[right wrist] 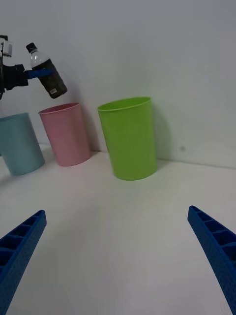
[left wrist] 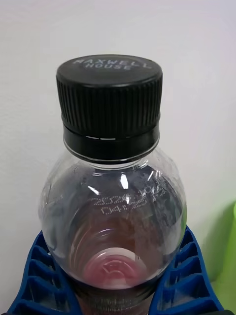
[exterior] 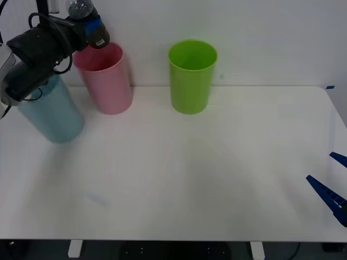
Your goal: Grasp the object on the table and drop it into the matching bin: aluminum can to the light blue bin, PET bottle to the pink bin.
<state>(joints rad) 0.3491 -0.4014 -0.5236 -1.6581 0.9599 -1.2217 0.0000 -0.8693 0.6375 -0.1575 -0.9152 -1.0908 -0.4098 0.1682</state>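
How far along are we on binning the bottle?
Pickup looks done: the left pincer grips the bottle, lifted off the table. In hand: it hangs tilted above the pink bin. Left: releasing it. The right pincer waits open, low at the table's right edge.

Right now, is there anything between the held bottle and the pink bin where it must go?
Nothing visible. The left pincer holds the PET bottle tilted in the air above the pink bin, whose open rim is uncovered. The light blue bin stands beside it.
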